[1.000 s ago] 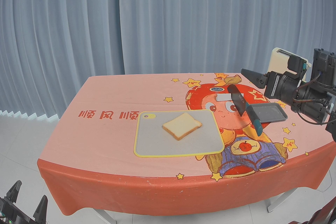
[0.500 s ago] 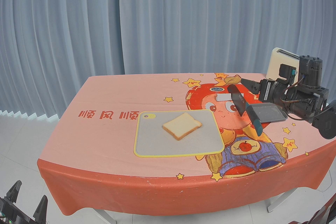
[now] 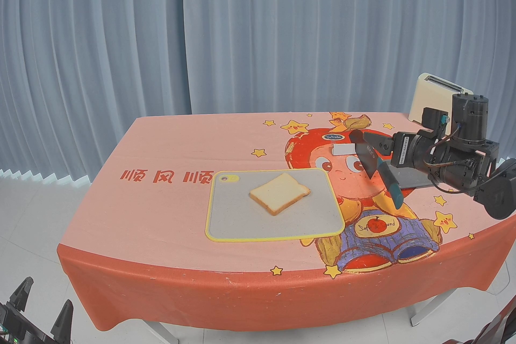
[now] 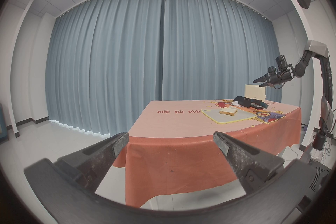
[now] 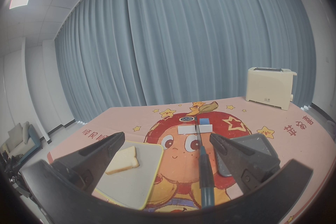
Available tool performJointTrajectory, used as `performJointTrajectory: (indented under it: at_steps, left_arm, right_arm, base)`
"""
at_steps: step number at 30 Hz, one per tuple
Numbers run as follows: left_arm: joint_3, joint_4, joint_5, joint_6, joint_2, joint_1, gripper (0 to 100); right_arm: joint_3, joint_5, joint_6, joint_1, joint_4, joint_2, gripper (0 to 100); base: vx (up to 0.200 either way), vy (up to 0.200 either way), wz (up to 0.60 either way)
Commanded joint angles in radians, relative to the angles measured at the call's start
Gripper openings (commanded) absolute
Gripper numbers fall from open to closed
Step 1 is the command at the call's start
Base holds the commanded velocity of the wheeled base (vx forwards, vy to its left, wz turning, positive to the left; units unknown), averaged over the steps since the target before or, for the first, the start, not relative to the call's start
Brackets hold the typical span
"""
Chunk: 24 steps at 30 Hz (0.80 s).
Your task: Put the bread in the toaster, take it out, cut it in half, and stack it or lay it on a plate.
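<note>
Lying flat on the grey cutting board point(image 3: 236, 216), the slice of bread point(image 3: 279, 193) is in one piece, toward the far right part of the board. The board, with a yellow rim, is around the middle of the counter point(image 3: 161, 146), which carries an orange cloth with a cartoon print.

To the right of the board is the knife point(image 3: 384, 173), with a dark blade and a teal handle. Its blade goes across a small white block point(image 3: 344, 149) and its handle points to the near edge. Just beside the knife, on its right, is a grey rectangular plate point(image 3: 414, 176), partly hidden behind the right arm. The cream toaster point(image 3: 432, 95) stands upright at the far right corner of the counter, well apart from the bread.

The right tool point(image 3: 372, 142) hovers above the knife, released, with its fingers wide apart and nothing between them. From the right wrist camera the knife point(image 5: 205, 172) appears in the gap of this tool point(image 5: 166, 137), lower down on the cloth.

The left tool point(image 3: 47, 292) is low beside the near left corner of the counter, far from all the things. It is released too, holding nothing point(image 4: 170, 135).
</note>
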Motion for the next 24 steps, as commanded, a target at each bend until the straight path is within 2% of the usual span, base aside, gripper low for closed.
performJointTrajectory:
  at_steps: [1,6,11,21,24]
  left_arm:
    - [0.018,0.0,0.0,0.0,0.0,0.001,100]
    - [0.018,-0.005,-0.001,-0.001,-0.001,0.003,100]
    - [0.018,-0.005,0.0,0.0,-0.001,0.001,100]
    - [0.018,-0.008,0.0,-0.001,-0.003,0.003,100]
    - [0.018,-0.008,0.0,-0.001,-0.003,0.003,100]
  right_arm:
    - [0.012,0.001,0.001,0.013,0.0,0.005,100]
    - [0.017,0.008,0.005,0.03,0.0,0.018,100]
    - [0.007,-0.002,0.003,0.027,-0.002,0.042,100]
    - [0.009,-0.005,-0.003,-0.013,0.014,0.068,100]
    - [0.007,-0.005,-0.031,-0.04,0.005,0.093,100]
  base:
    - [0.0,0.0,0.0]
    - [0.0,0.0,0.0]
    - [0.0,0.0,0.0]
    - [0.0,0.0,0.0]
    - [0.0,0.0,0.0]
